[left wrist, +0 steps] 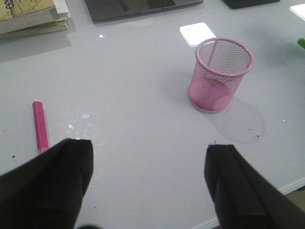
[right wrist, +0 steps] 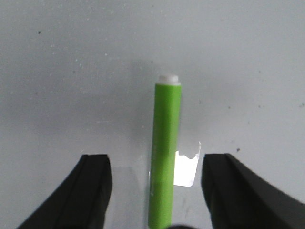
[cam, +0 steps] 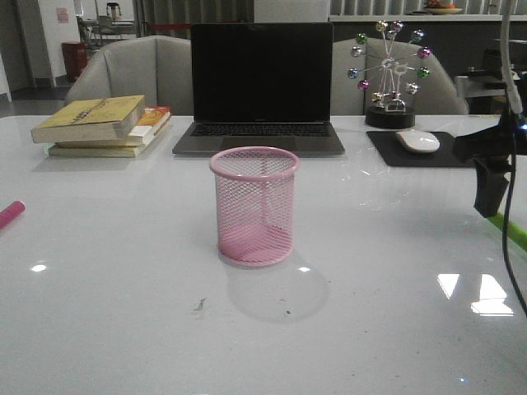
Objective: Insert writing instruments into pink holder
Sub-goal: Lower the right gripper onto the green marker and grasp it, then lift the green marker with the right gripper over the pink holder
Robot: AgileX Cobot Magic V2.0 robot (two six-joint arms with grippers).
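Our right gripper (right wrist: 155,191) hangs spread over the green pen (right wrist: 165,152), left gripper (left wrist: 147,186) spread too; closing off-centre, we could roll it off the table.

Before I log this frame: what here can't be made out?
- Magenta pen: front view's left edge cuts it off; in the left wrist view the left claw hides its near end.
- Green pen: right wrist view's edge hides its near end.
- Left claw: outside the front view.

Grey sofa (cam: 148,70) behind the glossy white table (cam: 123,313), room bright.
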